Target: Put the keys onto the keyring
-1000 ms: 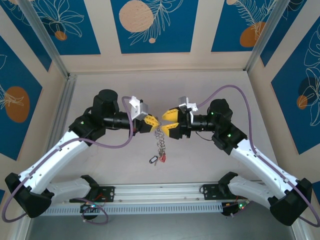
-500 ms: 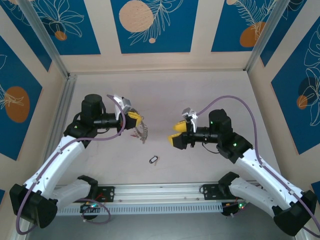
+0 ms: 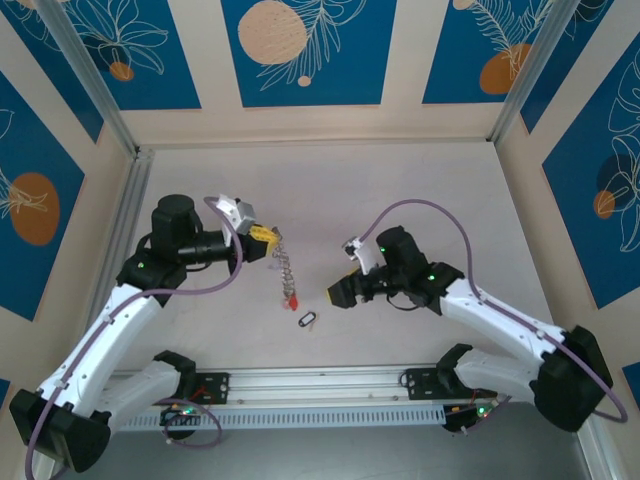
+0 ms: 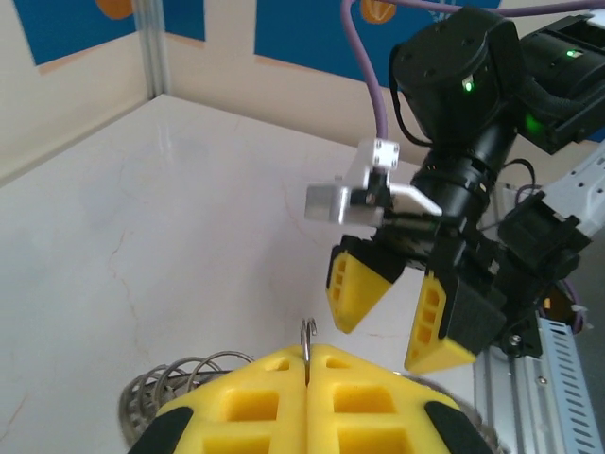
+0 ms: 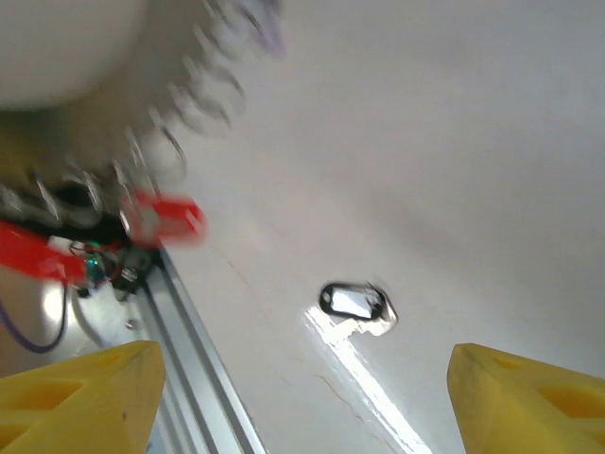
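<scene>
Though the keys (image 5: 163,217) look blurred, left jaws clamp them; right jaws gape.

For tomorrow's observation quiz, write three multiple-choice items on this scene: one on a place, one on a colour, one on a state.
1. Where is the tag? A on the table; B in the right pincer; C on a wall.
2. What colour is the odd piece among the keys? A blue; B red; C green.
3. How is the left pincer? A open; B shut on the keys; C lying flat.
Key: 1 A, it lies on the table, apart from the open right pincer. 2 B, a red piece hangs low on the chain. 3 B, closed fingers, keys dangling below.
</scene>
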